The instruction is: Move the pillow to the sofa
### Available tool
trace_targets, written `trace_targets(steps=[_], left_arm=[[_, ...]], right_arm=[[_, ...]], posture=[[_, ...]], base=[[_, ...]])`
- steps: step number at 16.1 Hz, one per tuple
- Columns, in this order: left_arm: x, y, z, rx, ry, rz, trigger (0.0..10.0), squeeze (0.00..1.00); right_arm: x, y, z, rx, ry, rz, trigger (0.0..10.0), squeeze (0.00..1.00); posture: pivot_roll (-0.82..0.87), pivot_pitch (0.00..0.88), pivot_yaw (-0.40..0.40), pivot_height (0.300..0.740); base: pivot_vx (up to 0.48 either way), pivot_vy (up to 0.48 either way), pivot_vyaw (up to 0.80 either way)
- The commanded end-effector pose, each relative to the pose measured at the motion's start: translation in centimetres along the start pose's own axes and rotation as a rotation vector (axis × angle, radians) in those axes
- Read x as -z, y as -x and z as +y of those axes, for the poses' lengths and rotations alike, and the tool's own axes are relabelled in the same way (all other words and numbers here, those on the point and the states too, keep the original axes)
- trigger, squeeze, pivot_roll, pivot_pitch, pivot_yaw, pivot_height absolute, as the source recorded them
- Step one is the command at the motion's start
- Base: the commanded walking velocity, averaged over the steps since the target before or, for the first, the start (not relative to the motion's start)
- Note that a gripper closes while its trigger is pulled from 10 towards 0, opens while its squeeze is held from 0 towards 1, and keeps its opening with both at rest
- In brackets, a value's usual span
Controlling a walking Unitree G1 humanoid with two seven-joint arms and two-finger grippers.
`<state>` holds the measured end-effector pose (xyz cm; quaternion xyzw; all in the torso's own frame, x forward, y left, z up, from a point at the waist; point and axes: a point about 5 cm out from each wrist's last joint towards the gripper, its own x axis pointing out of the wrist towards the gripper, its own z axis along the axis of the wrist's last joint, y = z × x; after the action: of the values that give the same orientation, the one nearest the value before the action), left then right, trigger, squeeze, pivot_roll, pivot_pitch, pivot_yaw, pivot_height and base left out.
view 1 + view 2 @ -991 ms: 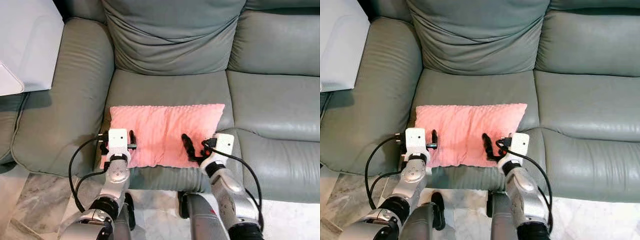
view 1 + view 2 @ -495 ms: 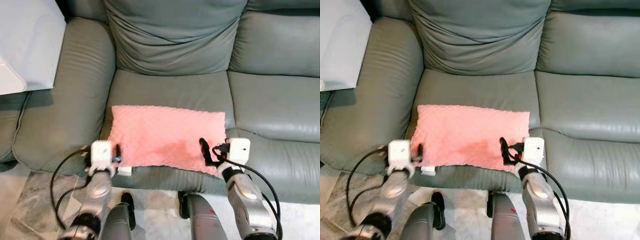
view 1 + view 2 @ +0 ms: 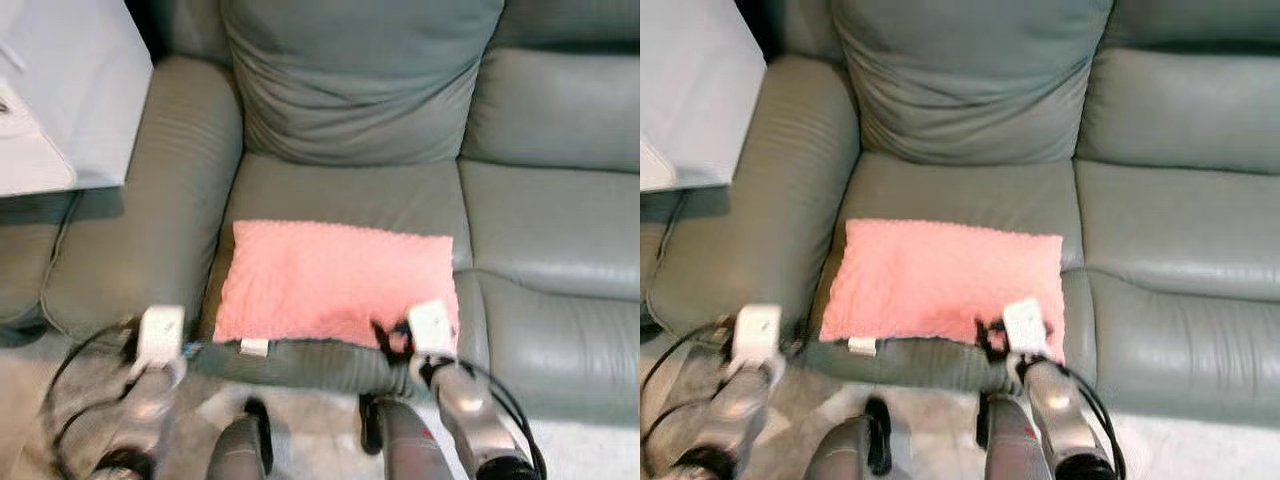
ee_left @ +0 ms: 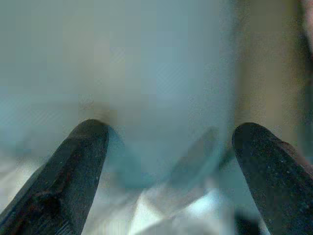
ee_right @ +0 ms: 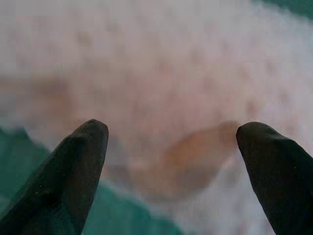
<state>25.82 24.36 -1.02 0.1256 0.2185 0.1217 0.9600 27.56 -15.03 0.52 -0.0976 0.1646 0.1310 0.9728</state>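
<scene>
Both arms pulled back; pink textured fabric pillow [image 3: 335, 283] lies released on grey-green leather sofa [image 3: 350, 190] ahead of my spread, empty left gripper [image 4: 168, 161] and right gripper [image 5: 171, 161]. Placement looks done.

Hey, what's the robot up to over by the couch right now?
The pink pillow lies flat on the seat of the grey-green sofa, near the front edge. The right gripper is open at the pillow's near right corner, not gripping it. The left gripper is open too, down by the sofa's front beside the armrest, clear of the pillow. The pillow appears to be delivered.
</scene>
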Motion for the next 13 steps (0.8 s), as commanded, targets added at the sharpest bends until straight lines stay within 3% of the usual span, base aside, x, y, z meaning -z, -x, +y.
trace_targets(steps=[1, 5, 8, 9, 11, 13], left_arm=[[2.8, 1.1, 1.5, -0.040, -0.030, 0.108, 10.0, 0.00], [6.1, 2.5, 2.1, 0.008, -0.048, 0.276, 10.0, 0.00], [10.2, 5.2, 1.4, 0.129, -0.026, 0.493, 10.0, 0.00], [10.5, 5.4, 1.4, 0.133, -0.022, 0.511, 10.0, 0.00], [11.5, 6.2, 1.3, 0.124, -0.002, 0.575, 10.0, 0.00], [11.7, 6.4, 1.1, 0.108, 0.004, 0.602, 10.0, 0.00]], right_arm=[[1.9, 0.7, 0.1, 0.012, -0.012, 0.064, 10.0, 0.00], [4.6, 1.4, -0.8, 0.032, 0.018, 0.221, 10.0, 0.00], [7.2, 2.6, -0.5, 0.018, -0.029, 0.375, 10.0, 0.00], [7.4, 2.7, -0.4, 0.014, -0.036, 0.392, 10.0, 0.00], [10.5, 4.9, 0.3, -0.061, -0.055, 0.587, 10.0, 0.00], [11.6, 6.0, 0.5, -0.094, -0.085, 0.660, 10.0, 0.00]], posture=[[0.02, 0.171, 0.060, 0.740], [0.02, 0.070, 0.047, 0.740], [0.03, 0.003, 0.028, 0.740], [0.03, 0.000, 0.026, 0.740], [0.06, 0.000, 0.010, 0.740], [0.07, 0.000, -0.007, 0.740]], base=[[0.000, 0.000, 0.00], [0.000, 0.000, 0.00], [0.000, 0.000, 0.00], [0.000, 0.000, 0.00], [0.000, 0.000, 0.00], [0.000, 0.000, 0.00]])
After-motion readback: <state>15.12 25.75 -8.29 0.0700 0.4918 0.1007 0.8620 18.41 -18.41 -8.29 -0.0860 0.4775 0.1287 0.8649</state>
